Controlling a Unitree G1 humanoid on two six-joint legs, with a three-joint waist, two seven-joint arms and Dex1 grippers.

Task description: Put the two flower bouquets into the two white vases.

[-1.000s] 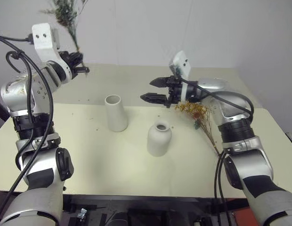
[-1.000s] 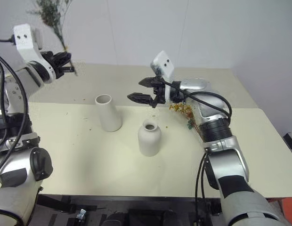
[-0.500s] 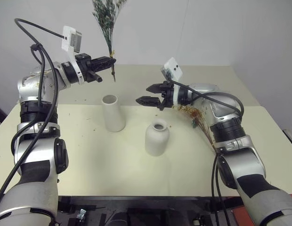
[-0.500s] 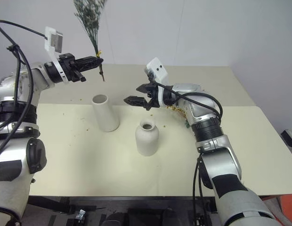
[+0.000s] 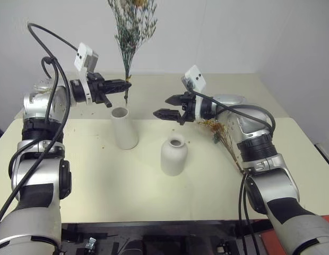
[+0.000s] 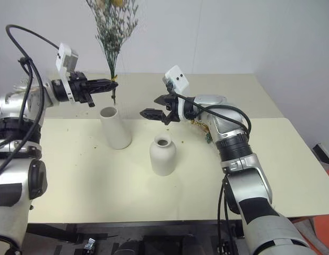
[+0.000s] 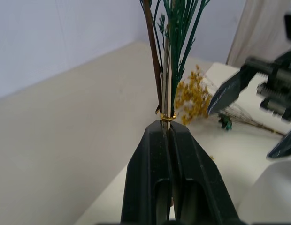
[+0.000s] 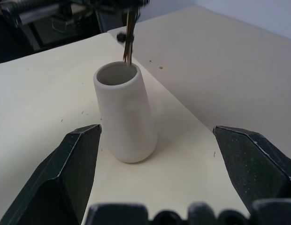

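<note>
- Short vase (image 5: 172, 155) is standing nearest on the table (image 5: 127, 186), its narrow neck showing nothing inside.
- Tall vase (image 5: 124, 127) is standing just behind and to the left — mouth looking bare.
- Orange bunch (image 5: 224, 133) is lying flat on the table, under the right arm.
- Right gripper (image 5: 169, 106) is hovering above and behind the short vase, fingers wide apart, gripping nothing.
- Left gripper (image 5: 123, 85) is clamping the green sprig (image 5: 130, 32) upright by its stems, stem tips hanging just over the tall vase's mouth.
- Count — two vases, two bunches.
</note>
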